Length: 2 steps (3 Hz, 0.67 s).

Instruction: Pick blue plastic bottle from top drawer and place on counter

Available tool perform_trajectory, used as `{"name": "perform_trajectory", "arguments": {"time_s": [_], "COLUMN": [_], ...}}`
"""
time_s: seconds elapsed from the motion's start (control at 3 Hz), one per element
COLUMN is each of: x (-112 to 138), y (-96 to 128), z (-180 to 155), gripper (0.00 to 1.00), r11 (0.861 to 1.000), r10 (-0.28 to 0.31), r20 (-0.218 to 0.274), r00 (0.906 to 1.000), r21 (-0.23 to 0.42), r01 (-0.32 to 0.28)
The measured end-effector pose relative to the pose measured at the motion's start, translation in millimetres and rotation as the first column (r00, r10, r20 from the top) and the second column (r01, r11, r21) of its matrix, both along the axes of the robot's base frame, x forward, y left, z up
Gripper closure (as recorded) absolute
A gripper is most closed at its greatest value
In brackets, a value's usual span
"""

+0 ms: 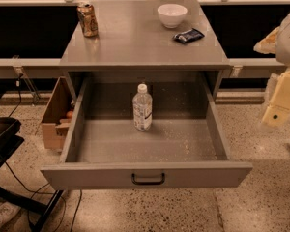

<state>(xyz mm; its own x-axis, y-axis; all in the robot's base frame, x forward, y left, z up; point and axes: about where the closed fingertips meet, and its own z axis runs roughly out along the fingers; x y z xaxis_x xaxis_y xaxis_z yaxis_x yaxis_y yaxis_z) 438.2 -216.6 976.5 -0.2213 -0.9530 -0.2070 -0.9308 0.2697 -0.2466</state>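
The blue plastic bottle (pixel 142 107) stands upright in the top drawer (pixel 106 144), near the middle toward the back; it is clear with a white cap and a white label. The drawer is pulled fully open, and its dark bar handle (pixel 148 179) faces me. The counter (pixel 135 37) is the flat grey cabinet top behind and above the drawer. My gripper (pixel 279 105) is at the right edge of the camera view, outside the drawer, well right of the bottle and touching nothing.
On the counter stand a brown-gold drink can (pixel 88 19) at the back left, a white bowl (pixel 172 14) at the back right and a dark snack packet (pixel 188 35) beside it. A cardboard box (pixel 55 115) sits left of the drawer. Dark furniture and cables (pixel 9 178) lie at the lower left.
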Motion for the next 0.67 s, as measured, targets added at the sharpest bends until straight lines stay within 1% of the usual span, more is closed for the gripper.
{"name": "perform_trajectory", "arguments": {"time_s": [0.33, 0.67], "x": [0.0, 2.0], "y": [0.0, -2.7], "z": [0.0, -4.6], "gripper": [0.00, 0.00], "r11": [1.000, 0.998], "r10": [0.000, -0.025], "r20": [0.000, 0.022], "r00": [1.0000, 0.9994], "r21": [0.000, 0.064], "r01": [0.000, 0.023]}}
